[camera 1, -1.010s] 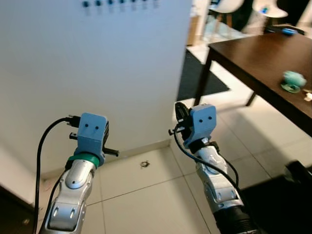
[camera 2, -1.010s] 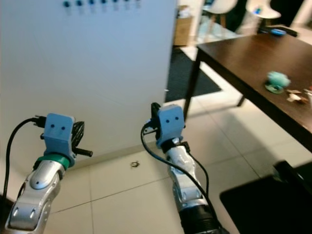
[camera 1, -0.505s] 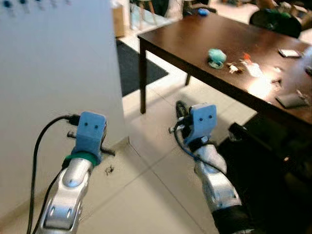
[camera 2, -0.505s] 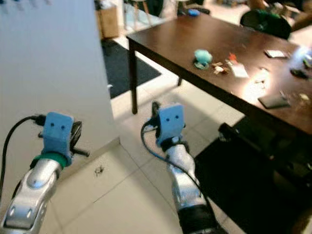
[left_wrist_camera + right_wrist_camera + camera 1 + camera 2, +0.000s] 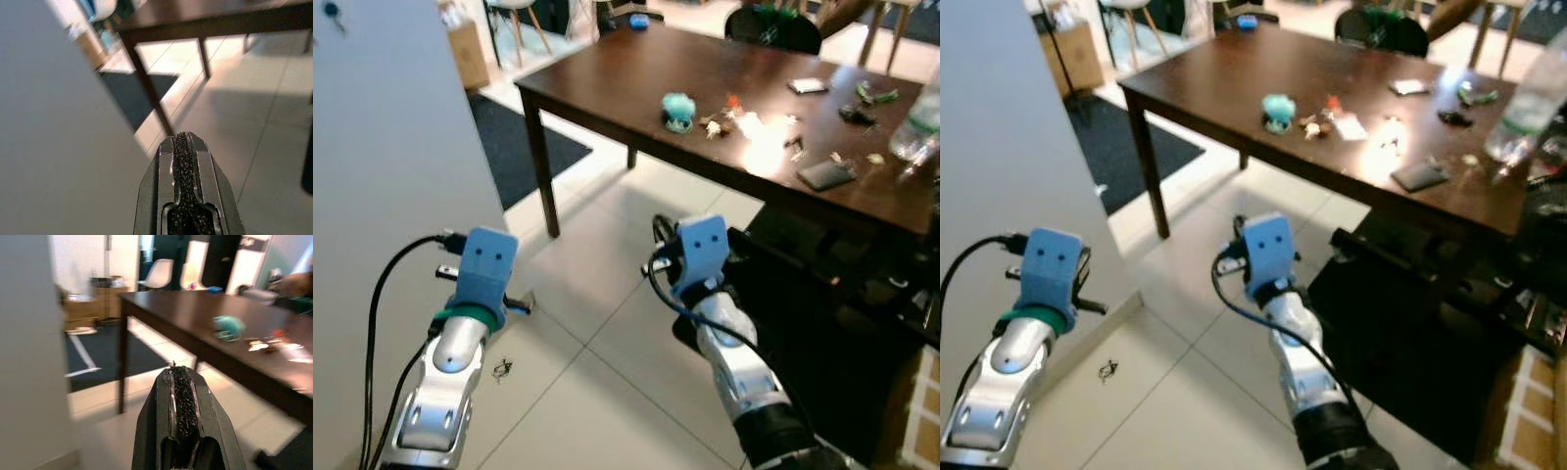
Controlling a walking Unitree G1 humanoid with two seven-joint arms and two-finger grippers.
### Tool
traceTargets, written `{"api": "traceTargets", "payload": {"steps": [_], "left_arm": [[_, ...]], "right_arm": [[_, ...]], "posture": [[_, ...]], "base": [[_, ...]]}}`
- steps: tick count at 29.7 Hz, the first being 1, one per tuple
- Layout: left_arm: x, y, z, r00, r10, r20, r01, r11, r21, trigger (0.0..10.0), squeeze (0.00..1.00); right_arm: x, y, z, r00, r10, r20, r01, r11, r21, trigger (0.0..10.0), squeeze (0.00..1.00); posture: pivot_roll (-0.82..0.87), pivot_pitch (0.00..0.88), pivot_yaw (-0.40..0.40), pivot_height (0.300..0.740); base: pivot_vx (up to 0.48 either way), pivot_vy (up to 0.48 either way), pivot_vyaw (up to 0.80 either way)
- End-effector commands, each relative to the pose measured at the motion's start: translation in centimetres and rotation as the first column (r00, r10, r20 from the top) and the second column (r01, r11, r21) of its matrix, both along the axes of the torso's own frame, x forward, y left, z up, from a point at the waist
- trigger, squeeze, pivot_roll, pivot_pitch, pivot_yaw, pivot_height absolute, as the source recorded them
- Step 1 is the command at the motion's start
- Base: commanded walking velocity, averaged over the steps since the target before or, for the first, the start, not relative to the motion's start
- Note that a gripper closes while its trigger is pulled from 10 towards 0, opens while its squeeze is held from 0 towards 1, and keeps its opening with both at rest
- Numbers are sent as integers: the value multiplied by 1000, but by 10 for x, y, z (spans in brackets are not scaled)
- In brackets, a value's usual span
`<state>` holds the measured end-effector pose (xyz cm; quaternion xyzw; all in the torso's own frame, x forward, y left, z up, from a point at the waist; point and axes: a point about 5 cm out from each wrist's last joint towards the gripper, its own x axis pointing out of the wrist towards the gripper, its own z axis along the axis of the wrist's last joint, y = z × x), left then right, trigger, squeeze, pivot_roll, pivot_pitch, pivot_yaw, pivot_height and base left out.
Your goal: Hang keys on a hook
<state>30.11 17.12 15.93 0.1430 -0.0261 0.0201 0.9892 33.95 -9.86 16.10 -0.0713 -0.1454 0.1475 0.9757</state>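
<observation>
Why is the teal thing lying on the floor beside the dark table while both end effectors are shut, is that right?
Not quite: the teal thing sits on top of the table, not the floor, as the right eye view shows. The rest holds: the left end effector and right end effector are shut.

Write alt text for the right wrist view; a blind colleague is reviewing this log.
The right pincer, its two black fingers pressed shut and holding nothing, points toward a dark wooden table. A small teal object and some small items sit on the tabletop; a dark rug lies on the pale tiled floor behind, and a white wall stands close by.
</observation>
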Motion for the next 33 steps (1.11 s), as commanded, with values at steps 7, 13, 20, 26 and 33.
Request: {"api": "traceTargets", "payload": {"steps": [7,13,20,26,33], "left_arm": [[10,-4,-3,997,-77,-13,78,997,15,10000,0],[13,-7,2,997,-76,11,76,997,9,10000,0],[10,-8,1,998,-53,13,54,997,-60,10000,0],[9,-11,-1,997,-73,11,73,996,-56,10000,0],[2,-13,-5,995,-94,11,95,994,-56,10000,1000]], "right_arm": [[14,1,8,1000,-1,-14,1,1000,17,10000,0],[13,0,7,1000,-8,-11,8,1000,16,10000,0],[8,4,2,1000,-8,-20,9,999,31,10000,0],[8,5,2,1000,-15,-8,15,1000,27,10000,0],[7,4,-1,999,-34,-4,34,999,32,10000,725]], "posture": [[-74,0,96,740],[-78,0,93,740],[-88,5,98,740],[-89,6,101,740],[-86,6,101,740]], "base": [[0,0,-800],[0,0,-800],[0,0,-800],[0,0,0],[0,0,0]]}}
